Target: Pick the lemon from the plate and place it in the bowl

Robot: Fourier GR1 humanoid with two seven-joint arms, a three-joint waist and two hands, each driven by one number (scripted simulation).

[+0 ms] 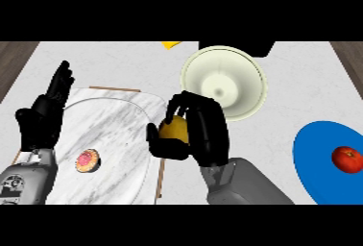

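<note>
Across the pale marble counter [305, 86] I move the lemon from the plate to the bowl. The big white marble plate [113, 125] fills the near left, the round blue plate [315, 153] sits at the near right, and the cream ceramic bowl [241, 72] stands far centre.

My right hand [209, 129] is curled round the yellow lemon [174, 129], holding it above the marble plate's right edge, just near-left of the bowl and not yet over it. My left hand [42, 120] rests at the left with its fingers straight and pointing up.

The risks I see:
- Letting go at this spot would put the lemon on the counter or back on the plate.
- The bowl's near rim is close to my fingers, so a low approach could clip it and shove the bowl away.
- The round lemon could bounce off the sloping wall.

My fingers cover much of the lemon, so I cannot judge how it sits in the palm.

Other things are also hard to read:
- The blue plate, which carries a red apple [347, 158], is cut off at the right.
- A small pink round pastry [87, 161] lies on the marble plate.
- A yellow scrap [170, 44] at the far edge is too cropped to name.
</note>
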